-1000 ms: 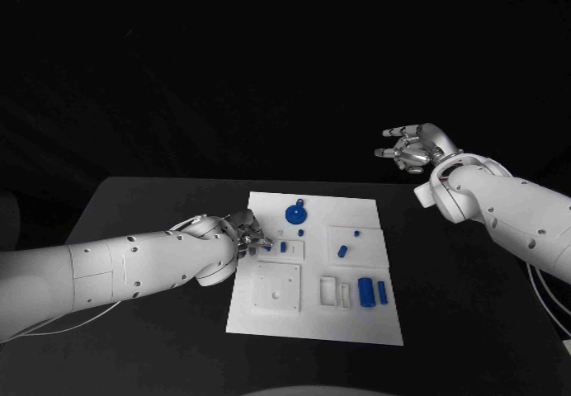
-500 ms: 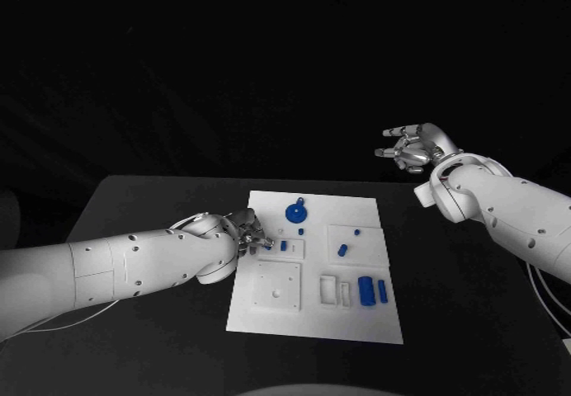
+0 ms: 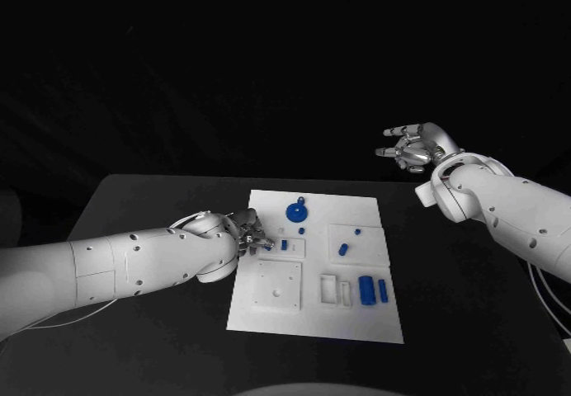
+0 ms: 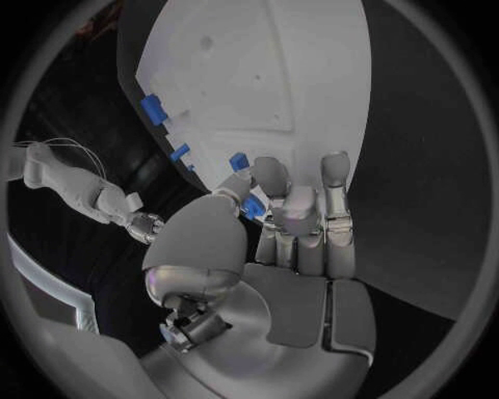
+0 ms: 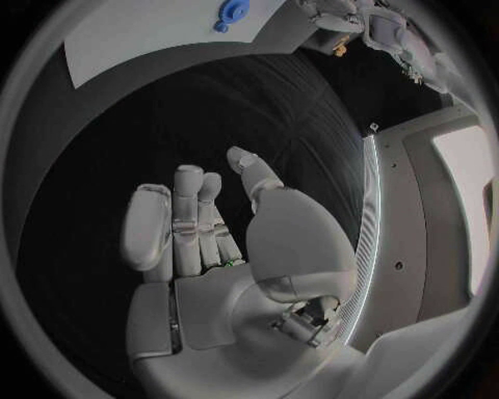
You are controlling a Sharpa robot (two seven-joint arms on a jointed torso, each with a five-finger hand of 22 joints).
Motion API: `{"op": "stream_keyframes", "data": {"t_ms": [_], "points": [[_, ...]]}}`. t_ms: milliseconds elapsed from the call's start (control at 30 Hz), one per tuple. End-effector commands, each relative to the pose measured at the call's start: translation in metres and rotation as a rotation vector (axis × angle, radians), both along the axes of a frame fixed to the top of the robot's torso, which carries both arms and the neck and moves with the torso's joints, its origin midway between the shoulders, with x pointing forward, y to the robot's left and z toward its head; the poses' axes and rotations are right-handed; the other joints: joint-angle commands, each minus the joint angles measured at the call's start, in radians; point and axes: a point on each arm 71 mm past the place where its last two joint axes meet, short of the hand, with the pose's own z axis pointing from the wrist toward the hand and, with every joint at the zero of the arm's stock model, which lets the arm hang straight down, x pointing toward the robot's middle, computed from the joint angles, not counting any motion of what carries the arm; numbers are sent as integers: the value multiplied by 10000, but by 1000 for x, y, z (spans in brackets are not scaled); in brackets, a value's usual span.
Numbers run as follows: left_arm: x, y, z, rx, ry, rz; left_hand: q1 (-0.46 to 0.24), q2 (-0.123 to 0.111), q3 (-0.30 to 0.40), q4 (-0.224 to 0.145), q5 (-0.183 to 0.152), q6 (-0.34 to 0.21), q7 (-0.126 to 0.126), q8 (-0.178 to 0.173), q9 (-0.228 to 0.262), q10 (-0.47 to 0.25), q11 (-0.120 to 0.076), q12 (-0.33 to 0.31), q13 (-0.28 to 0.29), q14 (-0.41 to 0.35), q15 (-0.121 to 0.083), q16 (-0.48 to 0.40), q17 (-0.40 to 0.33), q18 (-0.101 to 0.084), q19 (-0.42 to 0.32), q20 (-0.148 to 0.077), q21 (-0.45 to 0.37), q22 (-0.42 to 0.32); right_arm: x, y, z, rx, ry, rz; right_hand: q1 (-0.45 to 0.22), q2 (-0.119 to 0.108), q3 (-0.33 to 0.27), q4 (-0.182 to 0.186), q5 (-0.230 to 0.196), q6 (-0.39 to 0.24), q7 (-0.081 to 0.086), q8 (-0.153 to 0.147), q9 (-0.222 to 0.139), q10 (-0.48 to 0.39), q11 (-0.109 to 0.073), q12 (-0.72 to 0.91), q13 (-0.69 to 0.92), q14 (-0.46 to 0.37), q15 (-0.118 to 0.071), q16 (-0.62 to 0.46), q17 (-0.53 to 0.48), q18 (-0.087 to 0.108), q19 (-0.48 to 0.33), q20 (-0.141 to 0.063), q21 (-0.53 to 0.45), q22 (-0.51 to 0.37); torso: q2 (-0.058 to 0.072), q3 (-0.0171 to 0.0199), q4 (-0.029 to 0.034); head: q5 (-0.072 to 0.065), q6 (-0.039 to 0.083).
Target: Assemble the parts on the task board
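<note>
The white task board [image 3: 276, 318] lies mid-table, also seen from the left wrist [image 4: 260, 75]. My left hand [image 3: 247, 232] rests at its left edge, fingers curled in. Thumb and fingers pinch a small blue part [image 4: 252, 209], which peeks out at the fingertips [image 3: 269, 245]. On the board lie a round blue part [image 3: 295, 216], small blue pegs [image 3: 342, 249] and two blue blocks [image 3: 365, 290] near the right edge. My right hand [image 3: 412, 148] hangs high beyond the table's far right corner, fingers apart and empty [image 5: 208, 233].
A white square plate [image 3: 277, 289] and white frames [image 3: 330, 289] sit on the board's near half. Black table [image 3: 155, 214] shows on both sides of the board. The right wrist view catches the round blue part [image 5: 231, 10] on the board [image 5: 145, 37].
</note>
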Motion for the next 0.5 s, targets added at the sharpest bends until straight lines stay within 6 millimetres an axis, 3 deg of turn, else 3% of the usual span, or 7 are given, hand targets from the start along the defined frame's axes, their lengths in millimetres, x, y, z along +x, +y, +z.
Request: {"op": "stream_keyframes", "data": {"t_ms": [33, 167, 267, 500], "points": [[-6, 1, -11, 457, 696, -203, 218, 99, 1, 31, -56, 1279, -1053, 7, -70, 312, -169, -61, 9, -38, 35, -51, -14, 128, 21, 52, -49, 190, 0, 1, 0, -70, 28, 153, -98, -3, 39, 4, 39, 81, 1, 33, 11, -33, -32, 0, 5, -52, -32, -30, -12, 51, 461, -1, -6, 1677, 1, 0, 1, -4, -8], [-6, 1, -11, 454, 678, -184, 221, 87, -16, 40, -51, 1319, -1057, -1, -117, 316, -165, -56, 25, -32, 36, -32, 5, 120, 26, 50, -54, 193, 0, 1, 0, -70, 29, 153, -98, -3, 39, 4, 39, 81, 1, 33, 11, -33, -32, 0, 5, -52, -32, -30, -12, 51, 461, -1, -6, 1677, 2, -1, 0, -4, -12], [-6, 1, -11, 408, 558, -138, 203, 75, -69, 77, -18, 1274, -1099, 304, 102, 314, -183, -17, 11, -37, 19, -6, 20, 119, 34, 43, -65, 194, 0, 1, -1, -70, 31, 150, -98, -3, 39, 4, 39, 81, 1, 33, 11, -33, -32, 0, 5, -52, -32, -30, -12, 51, 461, -1, -6, 1677, 2, -4, -3, 0, -6], [-6, 1, -10, 286, 426, -102, 207, 103, -34, 96, -66, 1208, -1086, 340, 47, 316, -179, -20, -6, -37, 20, -8, 11, 124, 43, 43, -66, 193, 0, 2, -1, -68, 38, 155, -98, -3, 39, 4, 39, 81, 1, 33, 11, -33, -32, 0, 5, -52, -32, -30, -12, 51, 461, -1, -6, 1677, 1, -5, -5, 4, 0]]}}
